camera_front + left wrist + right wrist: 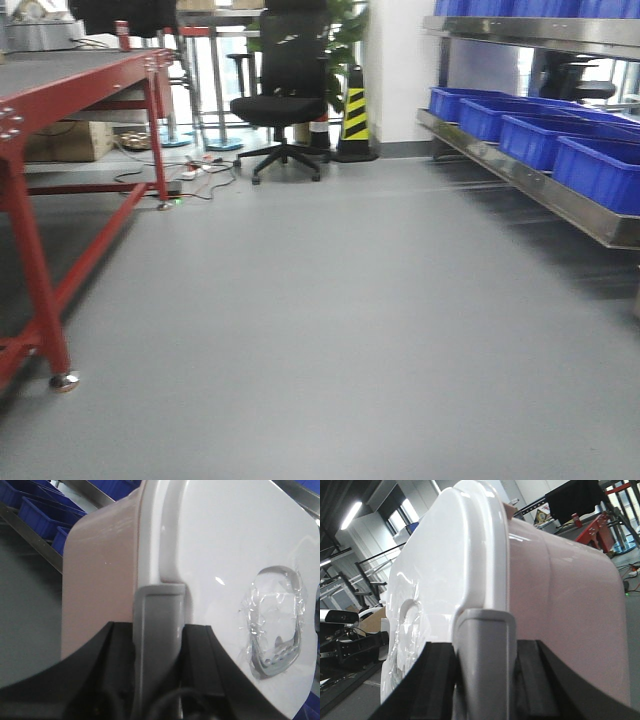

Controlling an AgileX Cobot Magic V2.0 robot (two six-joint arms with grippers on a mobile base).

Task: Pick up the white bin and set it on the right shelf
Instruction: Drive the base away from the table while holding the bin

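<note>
While my left gripper [159,645] and right gripper [485,665] each clamp the rim at opposite ends of the white bin [225,545], carried short of the right shelf [520,178], I should hold both ends level and approach squarely, clear of its blue crates [560,140].

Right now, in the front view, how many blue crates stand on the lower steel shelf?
4 blue crates on the right shelf's lower level: farthest, second, third, nearest, cut by the frame edge. More may hide beyond.
</note>
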